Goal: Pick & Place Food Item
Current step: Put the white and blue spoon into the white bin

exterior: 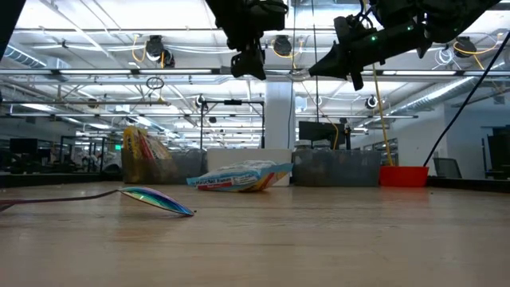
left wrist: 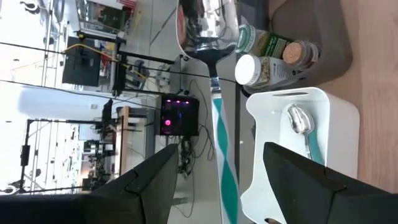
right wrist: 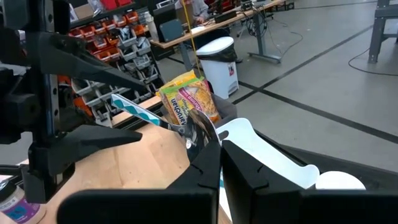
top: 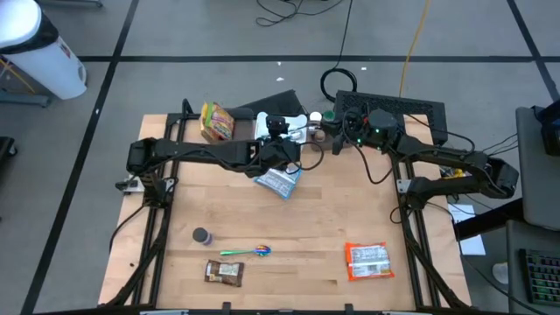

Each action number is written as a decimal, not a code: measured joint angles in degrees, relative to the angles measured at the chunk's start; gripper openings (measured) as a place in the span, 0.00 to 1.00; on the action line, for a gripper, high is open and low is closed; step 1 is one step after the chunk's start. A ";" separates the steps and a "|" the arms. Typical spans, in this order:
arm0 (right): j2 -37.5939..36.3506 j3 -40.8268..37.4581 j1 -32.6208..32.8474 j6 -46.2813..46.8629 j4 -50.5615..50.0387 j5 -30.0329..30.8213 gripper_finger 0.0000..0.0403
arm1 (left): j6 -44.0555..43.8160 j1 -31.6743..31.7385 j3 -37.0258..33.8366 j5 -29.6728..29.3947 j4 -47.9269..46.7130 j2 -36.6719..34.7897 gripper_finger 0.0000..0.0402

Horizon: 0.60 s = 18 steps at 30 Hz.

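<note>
The bag (top: 280, 182) lies flat mid-table, under my grippers; it looks light, soft, crinkly; I'd pinch an edge; my right gripper (right wrist: 219, 149) is clamped on a spoon (left wrist: 219, 118) up high; my left gripper (left wrist: 221, 149) has fingers apart round its handle.

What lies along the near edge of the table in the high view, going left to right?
Small dark cap → brown snack bar → colorful spoon → orange food packet.

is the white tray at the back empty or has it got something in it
Not empty: the left wrist view shows one spoon lying inside the white tray.
</note>
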 joint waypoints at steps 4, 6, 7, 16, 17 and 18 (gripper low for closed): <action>0.00 0.00 0.00 0.00 0.00 0.04 0.00 | 0.08 0.00 0.00 0.38 -0.04 0.00 0.61; 0.00 0.00 0.00 0.00 0.00 0.04 0.00 | 0.08 -0.02 0.00 0.42 -0.02 0.00 0.61; 0.00 0.00 0.00 0.00 0.00 0.04 0.00 | 0.09 -0.02 0.00 0.42 -0.02 0.00 0.61; 0.00 -0.04 0.00 0.00 0.00 0.06 0.00 | -0.06 -0.04 0.00 0.46 -0.04 0.00 0.43; 0.00 -0.04 0.00 0.00 0.00 0.06 0.00 | -0.10 -0.04 0.00 0.46 -0.03 0.00 0.40; 0.00 -0.04 0.00 0.00 0.00 0.06 0.00 | -0.13 -0.04 0.00 0.48 -0.02 0.00 0.37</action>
